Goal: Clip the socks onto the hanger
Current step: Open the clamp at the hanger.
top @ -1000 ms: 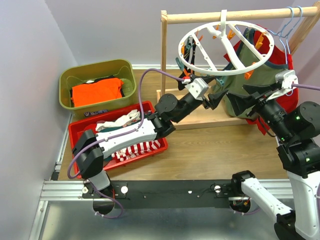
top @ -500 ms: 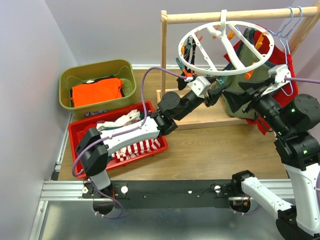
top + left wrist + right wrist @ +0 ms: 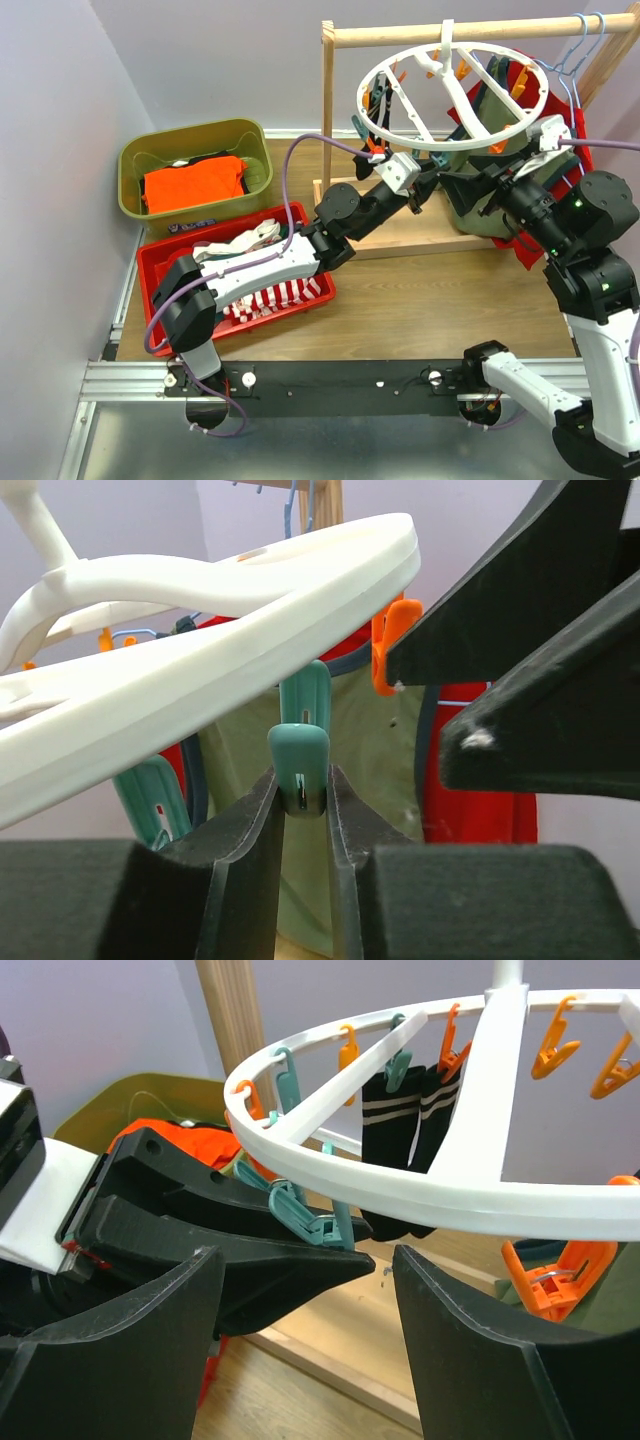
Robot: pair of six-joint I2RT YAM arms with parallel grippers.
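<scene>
Pale lilac walls [image 3: 60,100] enclose a wooden tabletop [image 3: 420,310] bearing a wooden rack [image 3: 390,36].

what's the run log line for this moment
left gripper: pinching teal clip under hanger | right gripper: open, empty | socks: two clipped, none held

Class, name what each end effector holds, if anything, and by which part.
The left end effector pinches a teal clip hanging from the hanger, by its lower handle end. The right end effector is open, holding nothing.
</scene>
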